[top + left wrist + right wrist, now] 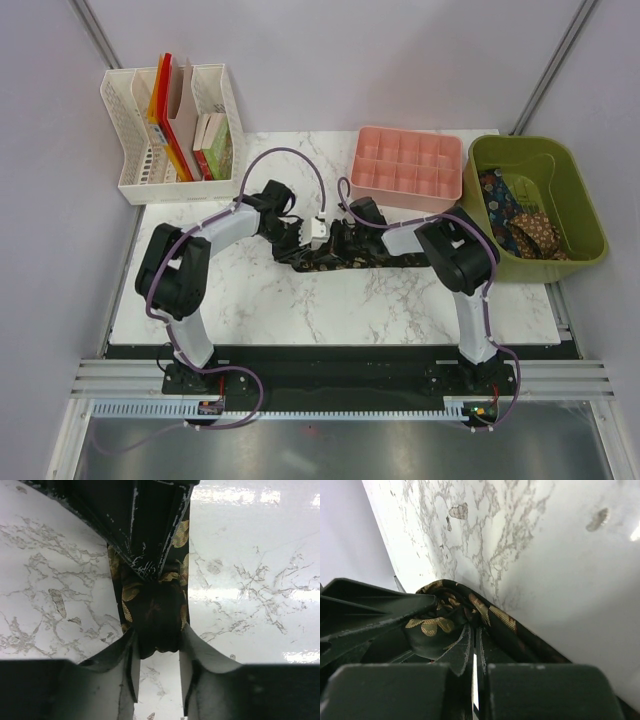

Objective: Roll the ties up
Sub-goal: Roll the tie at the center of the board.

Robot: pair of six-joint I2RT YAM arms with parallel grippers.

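A dark tie (345, 263) with gold-brown leaf patterns lies across the middle of the marble table (300, 310). Both grippers meet over it. In the left wrist view my left gripper (157, 640) is shut on the tie's rolled end (155, 610), which sits between the two fingers. In the right wrist view my right gripper (475, 637) is almost fully shut, with the tie's fabric (495, 616) bunched at its fingertips. The two grippers touch or nearly touch, the left gripper (303, 247) beside the right gripper (345, 243). More patterned ties (520, 225) lie in a green bin.
The green bin (585, 215) stands at the table's right edge. A pink compartment tray (405, 170) sits at the back centre. A white file organizer (175, 125) with books stands at the back left.
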